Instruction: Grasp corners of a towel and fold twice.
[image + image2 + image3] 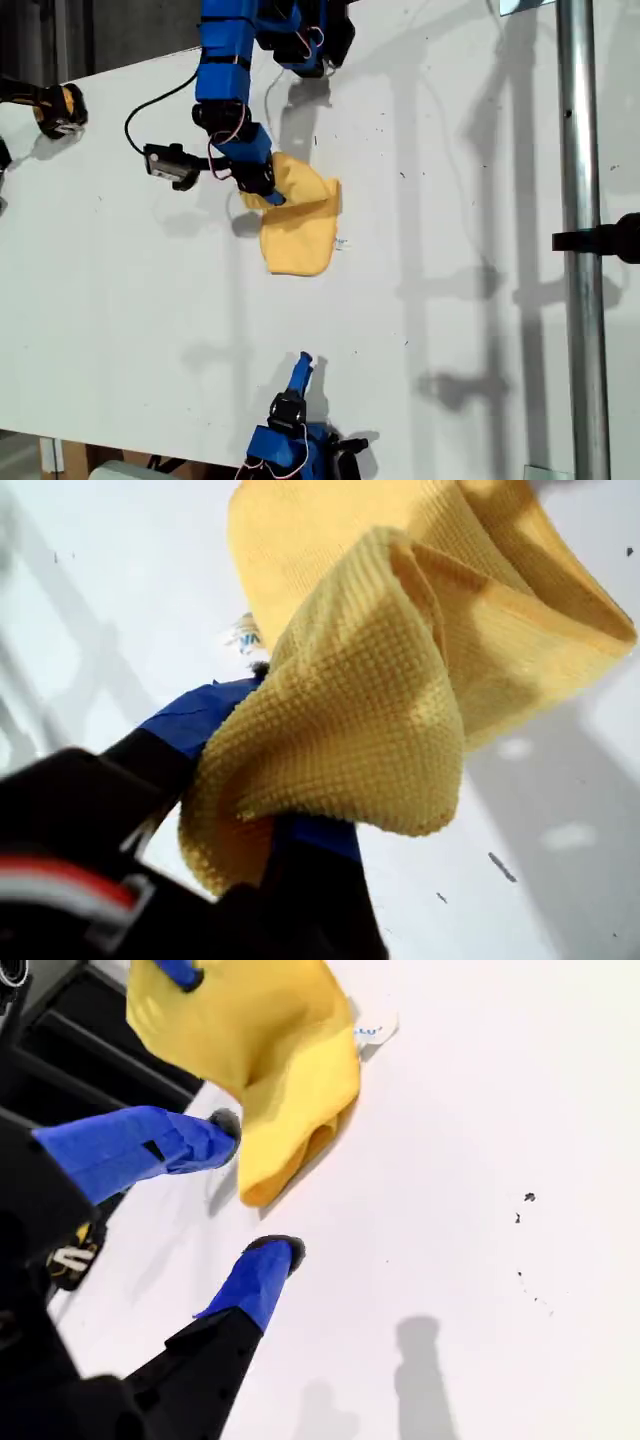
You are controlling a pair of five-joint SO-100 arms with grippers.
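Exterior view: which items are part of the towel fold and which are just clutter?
In the job:
- towel, partly folded, white tag at its edge
- my first gripper, shut on the towel's edge
- my second gripper, open, off the towel

Lying about:
- metal pole at the exterior view's right
- black and yellow device at the exterior view's left edge

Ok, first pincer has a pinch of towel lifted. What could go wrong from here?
My first pincer grips the towel by a bunched fold, not a clean corner, so the fold may land crooked or slip free. My second pincer is open and off the cloth, so nothing pins the towel: pulling could drag it across the table.
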